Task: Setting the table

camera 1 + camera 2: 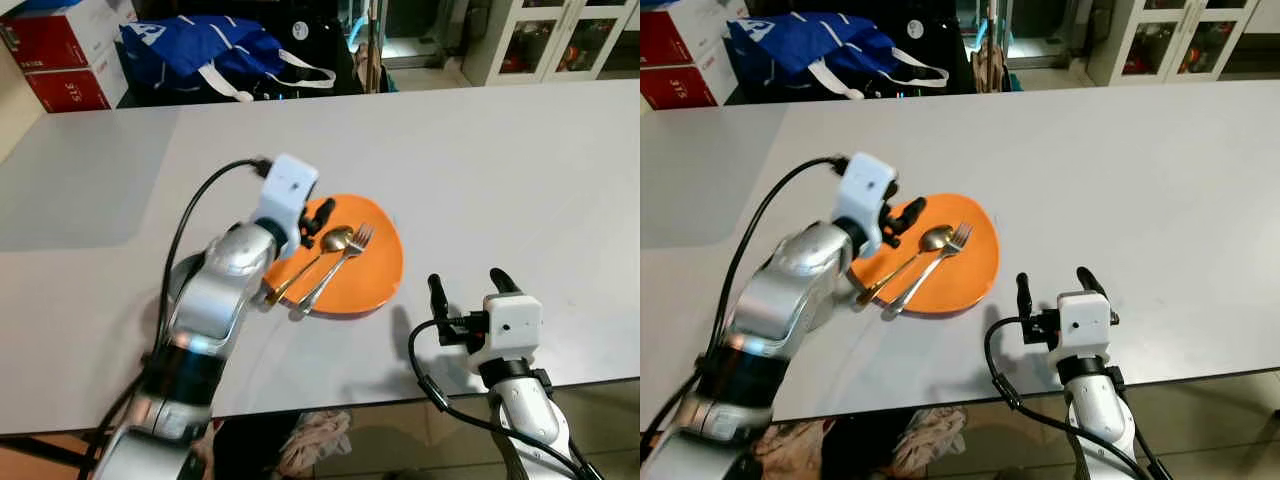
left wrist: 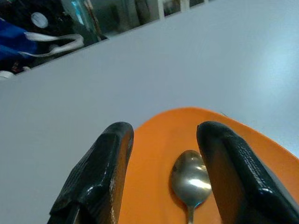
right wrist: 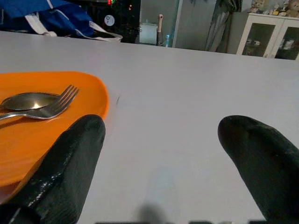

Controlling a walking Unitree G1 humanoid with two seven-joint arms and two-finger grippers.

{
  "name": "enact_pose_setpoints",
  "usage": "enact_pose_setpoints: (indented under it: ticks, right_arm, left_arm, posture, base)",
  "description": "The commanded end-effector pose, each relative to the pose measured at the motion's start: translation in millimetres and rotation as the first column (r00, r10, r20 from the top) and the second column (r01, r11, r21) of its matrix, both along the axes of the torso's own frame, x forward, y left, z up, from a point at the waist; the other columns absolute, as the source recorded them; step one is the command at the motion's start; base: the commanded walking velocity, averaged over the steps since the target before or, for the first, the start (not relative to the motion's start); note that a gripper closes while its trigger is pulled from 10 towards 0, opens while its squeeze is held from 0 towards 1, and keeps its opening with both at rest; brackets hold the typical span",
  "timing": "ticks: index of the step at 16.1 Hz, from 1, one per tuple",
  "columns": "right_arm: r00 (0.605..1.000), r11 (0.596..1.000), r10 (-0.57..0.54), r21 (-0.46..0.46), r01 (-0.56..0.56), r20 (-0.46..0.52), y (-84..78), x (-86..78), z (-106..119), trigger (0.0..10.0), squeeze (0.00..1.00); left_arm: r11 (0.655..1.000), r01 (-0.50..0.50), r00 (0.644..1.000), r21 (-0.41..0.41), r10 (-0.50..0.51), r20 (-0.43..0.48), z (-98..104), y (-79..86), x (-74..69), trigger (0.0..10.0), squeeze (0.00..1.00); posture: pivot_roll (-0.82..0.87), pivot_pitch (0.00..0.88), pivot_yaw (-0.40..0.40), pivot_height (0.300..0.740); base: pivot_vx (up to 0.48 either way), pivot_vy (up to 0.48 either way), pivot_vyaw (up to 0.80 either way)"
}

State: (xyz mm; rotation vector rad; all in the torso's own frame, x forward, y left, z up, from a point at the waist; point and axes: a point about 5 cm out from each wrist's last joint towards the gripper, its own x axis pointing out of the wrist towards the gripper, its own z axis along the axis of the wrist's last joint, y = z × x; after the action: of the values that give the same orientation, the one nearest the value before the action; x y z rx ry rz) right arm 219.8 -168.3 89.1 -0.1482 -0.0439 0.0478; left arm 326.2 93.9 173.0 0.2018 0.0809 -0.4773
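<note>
A: What is lying under the arms?

B: A wide grey table (image 1: 520, 170) is carrying everything. An orange plate (image 1: 372, 280) is sitting near its front edge, partly under the left gripper (image 1: 318, 222) and off to the inner side of the right gripper (image 1: 465, 287).

A: Why is the cutlery lying on the plate and not beside it?

B: My guess is that it is being staged there, so the place setting is not finished. A gold spoon (image 1: 336, 240) and a silver fork (image 1: 357, 240) are lying side by side across the plate, heads pointing away from the robot, handles running back under the left wrist and over the near rim.

A: And what is the left gripper doing?

B: It is hovering low over the plate's far left side with its fingers (image 2: 100, 172) spread apart and holding nothing. In the wrist view the spoon bowl is showing between them, just ahead of the tips. That looks to me like a line-up for picking the spoon.

A: The right one?

B: It is resting over bare table, well apart from the cutlery, fingers parted and empty. I judge it is waiting clear, so the left arm has room.

A: Anything else?

B: Past the table's far edge a blue bag (image 1: 200, 50) and red boxes (image 1: 65, 55) are sitting, well beyond both grippers.
</note>
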Motion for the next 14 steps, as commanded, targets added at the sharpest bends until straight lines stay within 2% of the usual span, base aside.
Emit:
enact_pose_setpoints:
  ticks: [1, 5, 7, 9, 11, 12, 14]
  right_arm:
    - [1.0, 1.0, 0.013, 0.003, -0.013, 0.006, 1.4, 0.9, 0, 10.0, 0.0]
    - [0.999, 1.0, 0.014, 0.017, -0.014, 0.029, 2.3, 3.6, 2, 10.0, 0.0]
    - [0.999, 0.999, 0.011, 0.049, -0.013, 0.051, 1.9, 4.2, 6, 10.0, 0.0]
    - [0.999, 0.998, 0.011, 0.054, -0.013, 0.051, -0.2, 1.8, 6, 10.0, 0.0]
    - [0.999, 0.999, 0.01, 0.052, -0.012, 0.047, -1.8, -0.5, 5, 10.0, 0.0]
    - [0.999, 0.999, 0.01, 0.052, -0.012, 0.048, -2.6, -0.3, 5, 10.0, 0.0]
    - [0.999, 0.999, 0.011, 0.052, -0.014, 0.051, -2.9, 0.8, 5, 10.0, 0.0]
  left_arm:
    - [0.999, -0.016, 0.997, -0.051, 0.02, 0.07, 4, 5.1, -6.8, 10.0, 0.0]
    - [0.995, -0.021, 0.991, -0.102, 0.034, 0.126, -8, 16.6, -28.6, 10.0, 0.0]
    - [0.995, -0.045, 0.987, -0.093, 0.058, 0.153, -13, 24.8, -35.8, 10.0, 0.0]
    - [0.991, -0.097, 0.986, -0.09, 0.108, 0.126, -26, 38.9, -47.1, 10.0, 0.0]
    - [0.995, -0.07, 0.991, -0.076, 0.078, 0.106, -32, 36.4, -61.1, 10.0, 0.0]
    - [0.995, -0.078, 0.99, -0.057, 0.083, 0.11, -32, 35.8, -61.7, 10.0, 0.0]
    - [0.993, -0.073, 0.994, -0.087, 0.08, 0.072, -33, 33.4, -61.5, 10.0, 0.0]
  posture:
    - [-0.14, 0.015, 0.061, 0.736]
    - [-0.13, 0.019, 0.059, 0.736]
    - [-0.13, 0.019, 0.059, 0.736]
    - [-0.12, 0.018, 0.058, 0.736]
    - [-0.13, 0.015, 0.059, 0.736]
    - [-0.13, 0.011, 0.06, 0.736]
    - [-0.13, 0.003, 0.059, 0.736]
  base:
    - [0.0, 0.0, 0.0]
    - [0.0, 0.0, 0.0]
    - [0.0, 0.0, 0.0]
    - [0.0, 0.0, 0.0]
    - [0.0, 0.0, 0.0]
    - [0.0, 0.0, 0.0]
    - [0.0, 0.0, 0.0]
